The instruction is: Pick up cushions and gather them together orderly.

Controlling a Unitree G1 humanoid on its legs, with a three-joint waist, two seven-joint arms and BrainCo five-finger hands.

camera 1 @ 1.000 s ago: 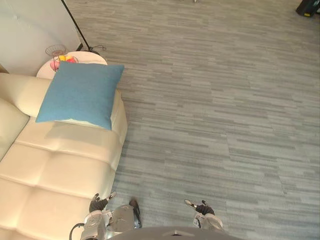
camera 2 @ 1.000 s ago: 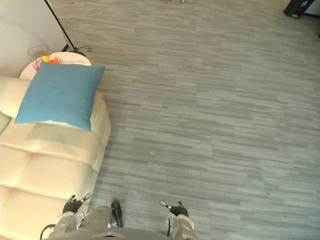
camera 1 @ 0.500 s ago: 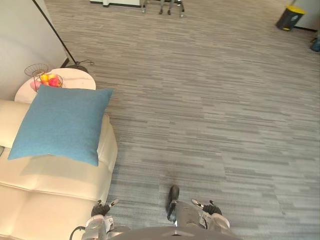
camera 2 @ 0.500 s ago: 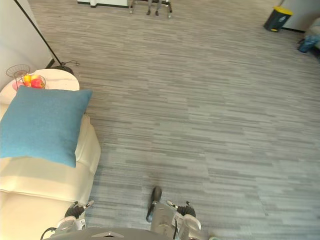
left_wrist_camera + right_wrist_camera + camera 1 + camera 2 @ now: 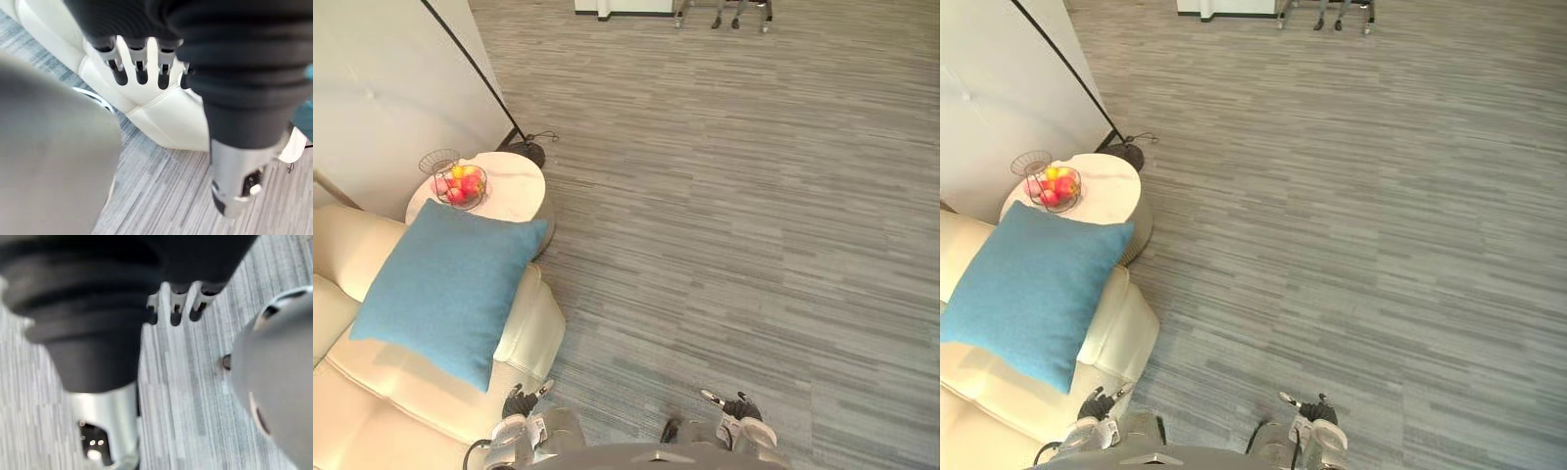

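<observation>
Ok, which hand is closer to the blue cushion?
The left hand, beside the cream sofa that the cushion lies on; the right hand hangs over the grey floor, farther off.

Floor (image 5: pixel 734 225): grey carpet in streaked strips, running to the far end.
Wall (image 5: pixel 382 88): plain off-white, left side.
Sofa (image 5: pixel 533 333): cream, padded, lower left.
Side table (image 5: pixel 514 186): round, white top, just beyond the sofa's arm; wire fruit bowl (image 5: pixel 462 183) at its left edge.
Floor lamp (image 5: pixel 475 64): thin black pole, round base beside the table.
</observation>
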